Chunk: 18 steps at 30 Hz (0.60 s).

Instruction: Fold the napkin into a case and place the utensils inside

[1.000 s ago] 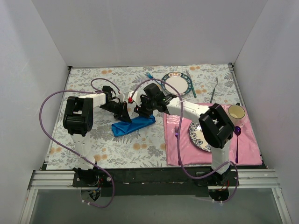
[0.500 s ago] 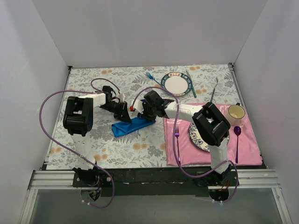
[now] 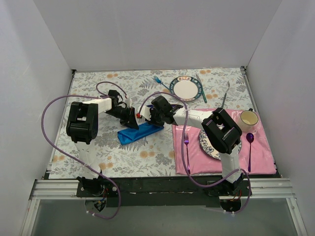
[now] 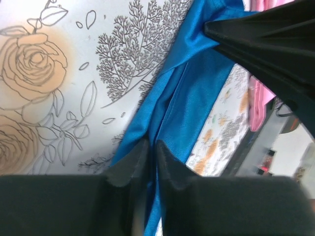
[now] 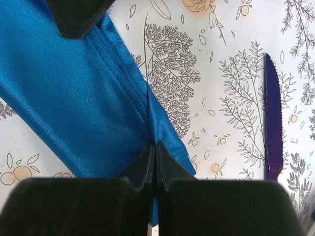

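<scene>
The napkin (image 3: 140,132) lies as a folded strip on the desk (image 3: 98,152), left of centre, its right end farther than its left. The left fingers (image 4: 125,172) meet its far-left part, the right fingers (image 5: 140,164) its right end. A knife (image 5: 273,128) lies near that end, apart from it. At the far side sits the far plate (image 3: 186,89), with a fork (image 3: 157,79) just left of it, a second knife (image 3: 201,88) along its right rim and another utensil (image 3: 225,96) farther right. The placemat (image 3: 197,160) covers the near right. On it are a near plate (image 3: 206,145), a second fork (image 3: 186,140) left of it, a spoon (image 3: 250,147) right of it and a cup (image 3: 249,118) at the far-right corner.
</scene>
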Motion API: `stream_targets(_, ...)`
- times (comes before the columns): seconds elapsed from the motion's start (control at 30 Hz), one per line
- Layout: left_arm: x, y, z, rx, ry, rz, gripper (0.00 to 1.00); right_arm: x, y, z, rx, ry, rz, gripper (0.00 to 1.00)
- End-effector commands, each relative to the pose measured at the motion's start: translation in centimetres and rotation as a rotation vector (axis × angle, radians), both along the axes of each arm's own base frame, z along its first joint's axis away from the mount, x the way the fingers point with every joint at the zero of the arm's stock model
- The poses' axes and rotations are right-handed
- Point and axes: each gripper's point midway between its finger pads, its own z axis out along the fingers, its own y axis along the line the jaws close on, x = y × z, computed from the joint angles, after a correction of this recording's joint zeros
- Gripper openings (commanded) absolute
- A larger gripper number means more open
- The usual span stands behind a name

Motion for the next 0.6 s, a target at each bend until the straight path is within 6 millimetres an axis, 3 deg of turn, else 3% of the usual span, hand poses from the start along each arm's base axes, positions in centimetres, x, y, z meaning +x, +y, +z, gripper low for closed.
stream_targets(0.0, 2.6, 1.2, 3.4, 0.011, -0.12, 0.063, 0.2, -0.6, -2.0, -3.2, -0.094, 0.039, -0.012, 0.02)
stream_targets(0.07, 3.6, 1.9, 6.2, -0.062, -0.174, 0.106, 0.31, -0.6, -2.3, -3.6, -0.104, 0.042, -0.017, 0.01)
stream_targets(0.17, 4.1, 2.9, 9.4, -0.134, -0.216, 0.156, 0.38, -0.8, -2.5, -3.9, -0.113, 0.046, -0.02, 0.01)
stream_targets(0.23, 3.2, 2.8, 11.7, -0.173, -0.243, 0.151, 0.41, -0.8, -2.7, -3.9, -0.117, 0.048, -0.026, 0.01)
stream_targets(0.3, 1.1, 2.0, 13.2, -0.246, -0.209, 0.124, 0.42, -0.9, -2.7, -3.9, -0.117, 0.046, -0.029, 0.01)
stream_targets(0.37, -0.5, 1.5, 13.6, -0.283, -0.147, 0.127, 0.39, -0.8, -2.7, -3.9, -0.114, 0.047, -0.039, 0.01)
stream_targets(0.47, -3.2, 0.2, 12.4, -0.275, -0.065, 0.114, 0.32, -0.9, -2.9, -4.1, -0.119, 0.052, -0.055, 0.01)
stream_targets(0.57, -4.5, -1.0, 11.0, -0.264, -0.01, 0.127, 0.26, -1.0, -3.2, -4.4, -0.126, 0.058, -0.07, 0.01)
